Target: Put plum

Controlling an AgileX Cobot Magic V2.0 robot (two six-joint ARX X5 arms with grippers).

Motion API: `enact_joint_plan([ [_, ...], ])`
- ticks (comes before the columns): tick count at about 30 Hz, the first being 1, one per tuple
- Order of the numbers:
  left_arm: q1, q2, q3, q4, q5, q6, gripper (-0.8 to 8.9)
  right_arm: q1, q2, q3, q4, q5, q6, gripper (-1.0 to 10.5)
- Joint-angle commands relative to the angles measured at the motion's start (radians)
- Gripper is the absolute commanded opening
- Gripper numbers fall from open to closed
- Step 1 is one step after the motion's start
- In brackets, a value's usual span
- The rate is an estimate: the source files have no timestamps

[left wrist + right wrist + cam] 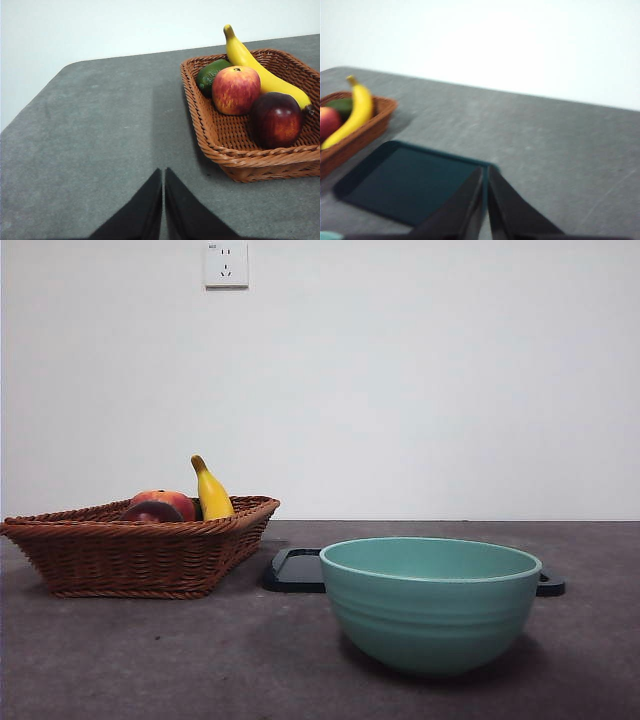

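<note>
plum (276, 120) in basket (210, 130), left tool (163, 175) closed

No legible text, label, brand, number or sign on anything

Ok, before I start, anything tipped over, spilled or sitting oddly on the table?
Nothing stands out. The plum, apple, banana and a green fruit all lie inside the wicker basket. The teal bowl stands upright, with the dark tray flat behind it.
</note>
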Motion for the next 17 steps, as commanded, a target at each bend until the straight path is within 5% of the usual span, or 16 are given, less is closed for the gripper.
enact_joint_plan([
  [1,0.002,-0.002,-0.021,-0.006,-0.003,-0.003,0.07,-0.026,-0.066,-0.087,0.080,0.010,-0.015,0.1],
  [17,0.002,-0.002,-0.021,-0.006,-0.003,-0.002,0.07,-0.035,-0.322,-0.358,0.139,0.105,-0.010,0.1],
])
